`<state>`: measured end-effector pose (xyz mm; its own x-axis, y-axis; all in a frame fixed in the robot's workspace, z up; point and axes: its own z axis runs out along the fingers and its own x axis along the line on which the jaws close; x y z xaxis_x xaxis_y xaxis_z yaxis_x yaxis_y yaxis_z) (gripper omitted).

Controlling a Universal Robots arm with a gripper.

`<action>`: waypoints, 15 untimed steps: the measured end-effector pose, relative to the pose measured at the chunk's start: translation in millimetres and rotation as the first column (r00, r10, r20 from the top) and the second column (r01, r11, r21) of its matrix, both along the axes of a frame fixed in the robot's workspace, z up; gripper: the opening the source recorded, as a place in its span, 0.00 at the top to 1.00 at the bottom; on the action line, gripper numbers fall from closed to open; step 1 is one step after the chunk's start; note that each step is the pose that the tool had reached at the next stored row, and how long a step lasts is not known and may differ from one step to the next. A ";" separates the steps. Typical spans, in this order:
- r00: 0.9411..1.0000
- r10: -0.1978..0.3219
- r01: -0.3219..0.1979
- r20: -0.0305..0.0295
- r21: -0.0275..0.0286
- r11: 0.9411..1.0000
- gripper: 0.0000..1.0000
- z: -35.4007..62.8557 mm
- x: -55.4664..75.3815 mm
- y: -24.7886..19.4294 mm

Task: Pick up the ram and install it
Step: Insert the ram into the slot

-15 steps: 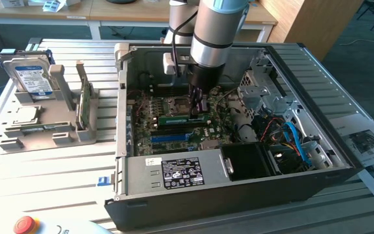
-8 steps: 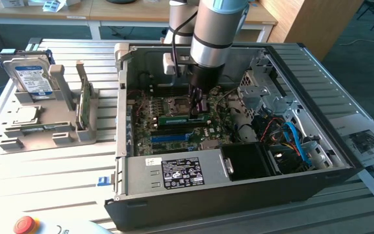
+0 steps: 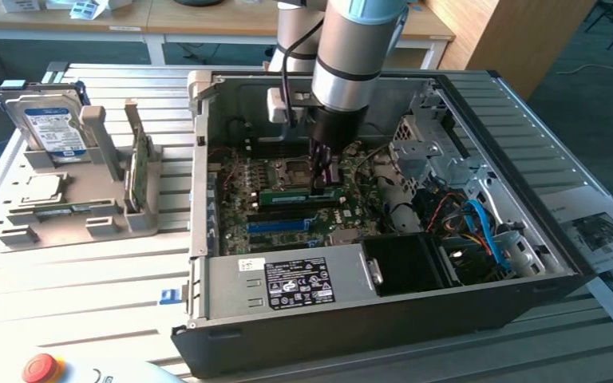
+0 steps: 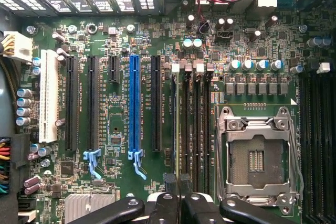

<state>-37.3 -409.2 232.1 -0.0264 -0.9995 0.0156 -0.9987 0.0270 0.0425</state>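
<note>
ram point(image 3: 285, 194) pinched in nearly closed claw point(image 3: 326, 179); memory slots point(image 4: 197, 129) beneath, cpu socket point(image 4: 257, 156) beside

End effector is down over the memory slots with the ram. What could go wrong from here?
The ram, gripped by the end effector, runs along the memory slots. Whether it lines up with one is unclear, so pressing down might jam or bend it. The bare CPU socket lies right beside them, exposed to a slip.
</note>
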 end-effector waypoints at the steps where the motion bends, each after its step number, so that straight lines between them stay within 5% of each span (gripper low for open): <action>1: 1.000 0.000 0.000 0.000 0.000 1.000 0.88 0.0 0.0 0.0; 15: 1.000 0.000 0.000 0.000 0.000 1.000 0.88 -1.6 0.0 0.0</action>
